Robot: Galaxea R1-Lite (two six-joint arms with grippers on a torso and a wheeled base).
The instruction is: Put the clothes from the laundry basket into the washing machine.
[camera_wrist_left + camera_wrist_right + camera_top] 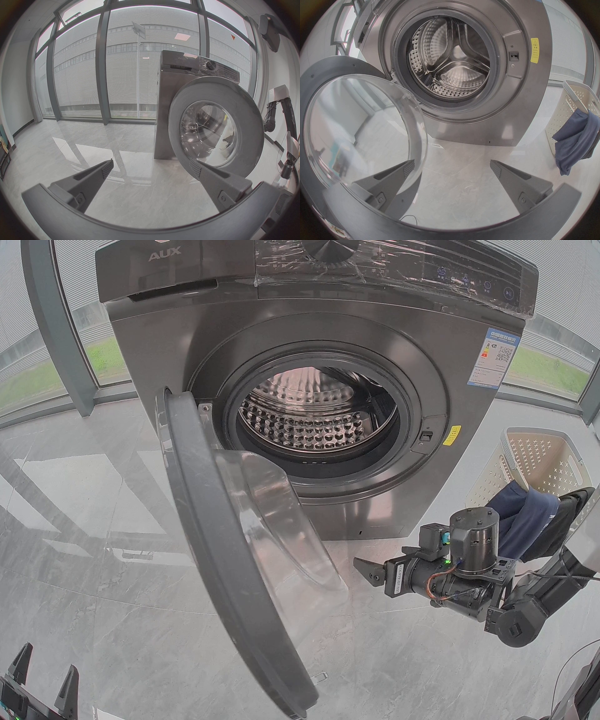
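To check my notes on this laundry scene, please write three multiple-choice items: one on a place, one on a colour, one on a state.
1. Where is the laundry basket? A) at the robot's right of the washing machine B) at its left C) on top of it
2. What colour is the cloth hanging over the basket's rim? A) red B) dark blue C) white
3. The machine's door is: A) shut B) taken off C) open
Answers: 1 A, the head view shows it on that side; 2 B, the draped cloth is navy; 3 C, it swings outward, baring the drum.
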